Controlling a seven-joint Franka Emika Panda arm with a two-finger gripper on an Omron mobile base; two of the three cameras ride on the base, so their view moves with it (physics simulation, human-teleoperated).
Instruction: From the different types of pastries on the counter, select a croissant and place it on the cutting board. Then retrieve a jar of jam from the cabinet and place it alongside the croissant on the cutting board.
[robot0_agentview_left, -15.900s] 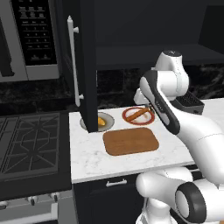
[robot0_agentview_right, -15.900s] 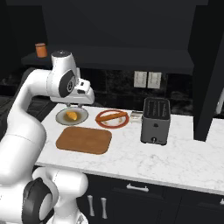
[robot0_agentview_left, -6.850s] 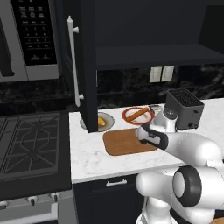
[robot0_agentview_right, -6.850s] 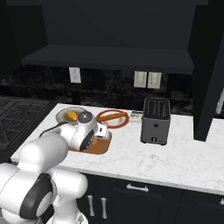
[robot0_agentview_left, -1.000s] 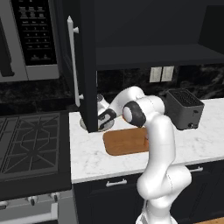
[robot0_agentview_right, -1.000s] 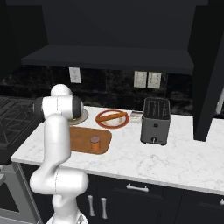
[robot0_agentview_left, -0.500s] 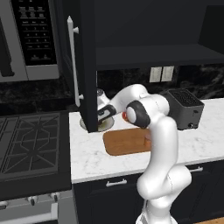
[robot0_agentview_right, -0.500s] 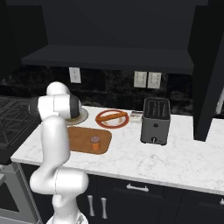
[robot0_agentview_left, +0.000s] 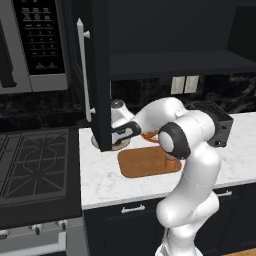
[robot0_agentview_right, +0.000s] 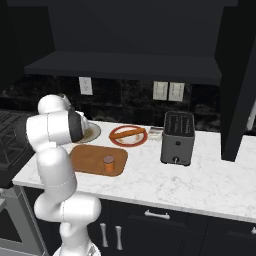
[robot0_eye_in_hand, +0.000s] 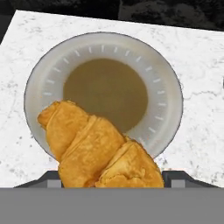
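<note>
In the hand view the yellow-orange croissant (robot0_eye_in_hand: 98, 148) sits between my gripper's (robot0_eye_in_hand: 110, 177) two dark fingertips (robot0_eye_in_hand: 46, 178), which touch its sides. It overlaps the near rim of a grey plate (robot0_eye_in_hand: 166, 87) whose brown centre is bare. In the left base view the gripper (robot0_agentview_left: 119, 136) reaches left to that plate, just behind the open cabinet door (robot0_agentview_left: 97, 75). The small orange jar of jam (robot0_agentview_right: 108, 163) stands on the brown cutting board (robot0_agentview_right: 90, 156). The long stick-shaped pastry (robot0_agentview_right: 129, 133) lies on a red-rimmed plate behind the board.
A dark toaster (robot0_agentview_right: 177, 131) stands on the white marble counter (robot0_agentview_right: 200, 185) right of the plates. The cabinet door with its silver bar handle (robot0_agentview_left: 82, 75) hangs open over the counter's left end. A stove (robot0_agentview_left: 35, 165) adjoins the counter on the left.
The jaws have narrowed around the croissant. The hand has shifted slightly over the plate by the cabinet door. The jar has moved from the shelf to the board, which has not moved.
</note>
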